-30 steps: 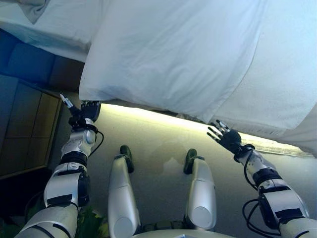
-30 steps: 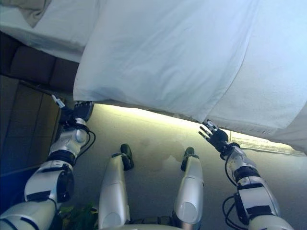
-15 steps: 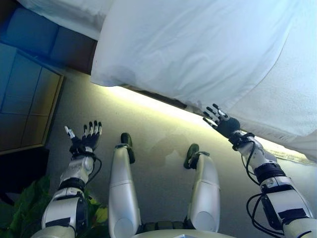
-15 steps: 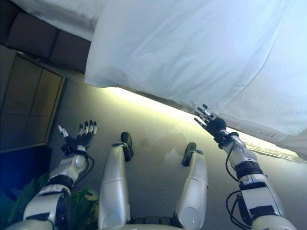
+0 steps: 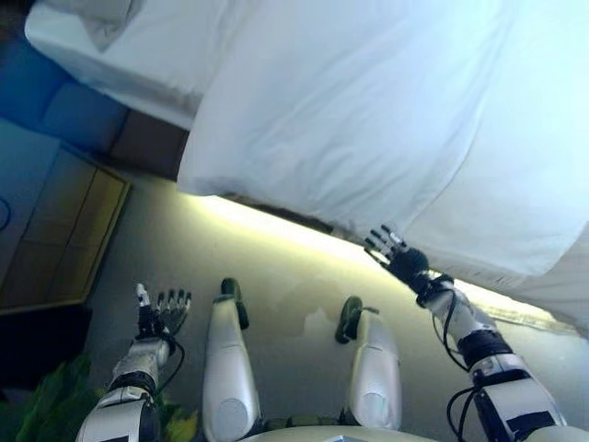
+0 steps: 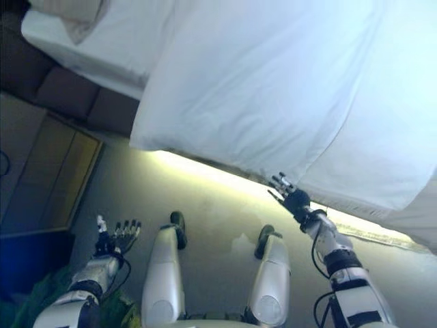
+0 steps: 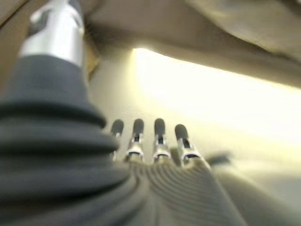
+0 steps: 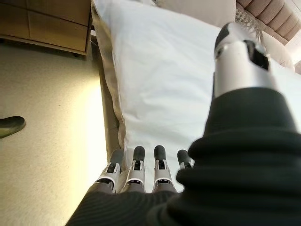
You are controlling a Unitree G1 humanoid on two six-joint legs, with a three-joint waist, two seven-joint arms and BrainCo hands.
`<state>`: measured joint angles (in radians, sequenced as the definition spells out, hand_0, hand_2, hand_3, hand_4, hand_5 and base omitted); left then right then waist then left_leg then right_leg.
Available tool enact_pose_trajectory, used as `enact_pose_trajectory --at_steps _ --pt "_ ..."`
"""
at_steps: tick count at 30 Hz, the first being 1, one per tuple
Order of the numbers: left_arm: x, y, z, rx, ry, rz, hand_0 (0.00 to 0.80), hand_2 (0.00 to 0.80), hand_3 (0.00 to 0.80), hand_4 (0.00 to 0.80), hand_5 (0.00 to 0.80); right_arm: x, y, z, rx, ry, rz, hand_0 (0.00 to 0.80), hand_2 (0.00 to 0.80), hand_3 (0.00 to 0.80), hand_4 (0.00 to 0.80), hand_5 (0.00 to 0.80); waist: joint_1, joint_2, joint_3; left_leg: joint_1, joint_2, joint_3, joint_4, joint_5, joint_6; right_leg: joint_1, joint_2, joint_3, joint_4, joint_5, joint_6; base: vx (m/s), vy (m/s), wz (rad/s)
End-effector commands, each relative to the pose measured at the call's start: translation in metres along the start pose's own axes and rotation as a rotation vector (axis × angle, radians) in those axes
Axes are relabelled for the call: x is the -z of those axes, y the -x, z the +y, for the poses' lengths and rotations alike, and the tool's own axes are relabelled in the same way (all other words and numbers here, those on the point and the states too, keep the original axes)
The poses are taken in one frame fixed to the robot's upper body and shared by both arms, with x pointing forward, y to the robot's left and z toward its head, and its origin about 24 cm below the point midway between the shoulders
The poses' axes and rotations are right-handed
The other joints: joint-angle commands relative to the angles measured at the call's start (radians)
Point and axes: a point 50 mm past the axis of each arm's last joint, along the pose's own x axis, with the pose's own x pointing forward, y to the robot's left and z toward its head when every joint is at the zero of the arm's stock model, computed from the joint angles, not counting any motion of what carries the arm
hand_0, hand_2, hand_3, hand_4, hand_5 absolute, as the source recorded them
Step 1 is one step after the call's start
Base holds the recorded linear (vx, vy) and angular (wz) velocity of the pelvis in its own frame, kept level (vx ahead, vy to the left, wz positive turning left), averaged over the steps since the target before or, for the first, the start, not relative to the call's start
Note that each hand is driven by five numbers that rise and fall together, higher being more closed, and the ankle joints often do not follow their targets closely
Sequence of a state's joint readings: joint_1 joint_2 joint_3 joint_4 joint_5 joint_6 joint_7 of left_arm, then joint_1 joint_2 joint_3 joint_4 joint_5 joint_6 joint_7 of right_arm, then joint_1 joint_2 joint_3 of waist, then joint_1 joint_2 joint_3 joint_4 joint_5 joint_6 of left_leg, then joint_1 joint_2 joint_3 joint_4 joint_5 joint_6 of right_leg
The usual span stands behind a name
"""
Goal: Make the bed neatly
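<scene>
A white duvet [image 5: 368,120] covers the bed and hangs over its near side edge. A pillow [image 5: 101,11] lies at the far left corner on the white sheet [image 5: 138,64]. My right hand [image 5: 398,259] is open, fingers spread, just below the duvet's hanging edge and holding nothing; in its wrist view its fingers [image 8: 136,165] point along the duvet [image 8: 160,89]. My left hand [image 5: 158,313] is open and low at the lower left, over the floor and away from the bed. Its fingers [image 7: 157,136] are straight in the left wrist view.
A wooden bedside cabinet [image 5: 55,230] stands at the left by the bed's upholstered base [image 5: 138,147]. A lit strip runs along the floor [image 5: 285,267] under the bed's edge. A green plant [image 5: 46,410] shows at the lower left.
My left hand has dropped away from the duvet's corner down to the lower left. My right hand has stayed near the duvet's edge. The camera has shifted, so the pillow shows again.
</scene>
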<state>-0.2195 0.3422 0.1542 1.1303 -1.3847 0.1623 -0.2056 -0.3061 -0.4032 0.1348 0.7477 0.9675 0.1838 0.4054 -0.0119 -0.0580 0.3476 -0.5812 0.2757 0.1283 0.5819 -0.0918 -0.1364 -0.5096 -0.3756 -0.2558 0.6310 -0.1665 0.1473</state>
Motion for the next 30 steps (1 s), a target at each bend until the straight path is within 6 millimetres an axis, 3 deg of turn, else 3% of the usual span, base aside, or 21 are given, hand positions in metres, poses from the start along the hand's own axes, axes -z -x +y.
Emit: enact_pose_trajectory --at_steps 1,5,7,8,11,15,17,18,22,26,30 --pt "0.033 0.009 0.028 -0.036 -0.257 0.178 0.0 0.0 0.0 0.0 0.0 0.019 0.02 -0.023 0.048 0.092 0.075 0.0 0.0 0.0 0.0 0.0 -0.009 0.017 -0.093 0.279 0.045 0.078 -0.18 -0.029 -0.039 0.125 -0.006 -0.016 -0.302 0.182 0.06 0.379 -0.334 -0.52" --pt "0.046 0.027 0.061 -0.092 -0.343 0.274 0.0 0.0 0.0 0.0 0.0 0.067 0.053 -0.054 0.181 0.013 0.203 0.0 0.0 0.0 0.0 0.0 -0.03 0.036 -0.203 0.492 0.047 0.118 -0.393 0.082 -0.056 0.324 0.109 -0.033 -0.477 0.191 0.024 0.332 -0.292 -0.51" --pt "0.048 0.032 0.069 -0.113 -0.353 0.296 0.0 0.0 0.0 0.0 0.0 0.081 0.063 -0.062 0.231 -0.033 0.242 0.0 0.0 0.0 0.0 0.0 -0.031 0.04 -0.221 0.511 0.053 0.111 -0.414 0.159 -0.058 0.358 0.138 -0.023 -0.518 0.206 -0.004 0.195 -0.19 -0.32" --pt "0.051 0.037 0.078 -0.134 -0.381 0.326 0.0 0.0 0.0 0.0 0.0 0.094 0.074 -0.068 0.269 -0.056 0.278 0.0 0.0 0.0 0.0 0.0 -0.028 0.043 -0.236 0.506 0.053 0.08 -0.394 0.197 -0.062 0.386 0.158 -0.009 -0.54 0.203 -0.019 0.163 -0.17 -0.4" --pt "0.054 0.05 0.101 -0.214 -0.494 0.369 0.0 0.0 0.0 0.0 0.0 0.122 0.099 -0.083 0.364 -0.056 0.403 0.0 0.0 0.0 0.0 0.0 -0.021 0.046 -0.267 0.543 0.0 0.017 -0.396 0.187 -0.048 0.442 0.19 0.017 -0.598 0.206 -0.045 0.227 -0.131 -0.41" --pt "0.065 0.057 0.108 -0.16 -0.782 0.574 0.0 0.0 0.0 0.0 0.0 0.141 0.118 -0.092 0.47 0.042 0.531 0.0 0.0 0.0 0.0 0.0 -0.008 0.066 -0.273 0.571 -0.161 -0.032 -0.534 0.123 -0.007 0.501 0.218 0.049 -0.677 0.241 -0.025 0.14 -0.016 -0.53" --pt "0.07 0.055 0.105 -0.137 -0.867 0.619 0.0 0.0 0.0 0.0 0.0 0.14 0.121 -0.097 0.529 0.088 0.544 0.0 0.0 0.0 0.0 0.0 0.004 0.076 -0.266 0.558 -0.215 -0.045 -0.606 0.139 0.007 0.524 0.237 0.062 -0.706 0.25 -0.018 0.07 0.049 -0.41" --pt "0.072 0.054 0.104 -0.135 -0.903 0.635 0.0 0.0 0.0 0.0 0.0 0.14 0.121 -0.098 0.578 0.096 0.546 0.0 0.0 0.0 0.0 0.0 0.005 0.071 -0.268 0.558 -0.227 -0.066 -0.591 0.128 0.022 0.525 0.242 0.085 -0.718 0.25 -0.021 0.043 0.034 -0.62" --pt "0.086 0.052 0.101 -0.176 -0.828 0.661 0.0 0.0 0.0 0.0 0.0 0.163 0.137 -0.099 0.745 -0.098 0.535 0.0 0.0 0.0 0.0 0.0 -0.007 0.071 -0.31 0.609 -0.228 -0.049 -0.669 0.118 0.053 0.546 0.254 0.081 -0.718 0.233 -0.027 0.093 0.022 -0.36" --pt "0.1 0.063 0.113 -0.194 -0.863 0.748 0.0 0.0 0.0 0.0 0.0 0.201 0.142 -0.078 0.682 -0.1 0.693 0.0 0.0 0.0 0.0 0.0 -0.014 0.067 -0.337 0.651 -0.233 -0.02 -0.66 0.09 0.071 0.576 0.251 0.089 -0.718 0.223 -0.035 0.176 0.024 -0.02" --pt "0.105 0.065 0.116 -0.214 -0.878 0.74 0.0 0.0 0.0 0.0 0.0 0.208 0.137 -0.07 0.583 0.003 0.789 0.0 0.0 0.0 0.0 0.0 -0.011 0.062 -0.347 0.676 -0.233 -0.009 -0.661 0.07 0.081 0.593 0.254 0.09 -0.718 0.213 -0.039 0.093 0.0 -0.06"
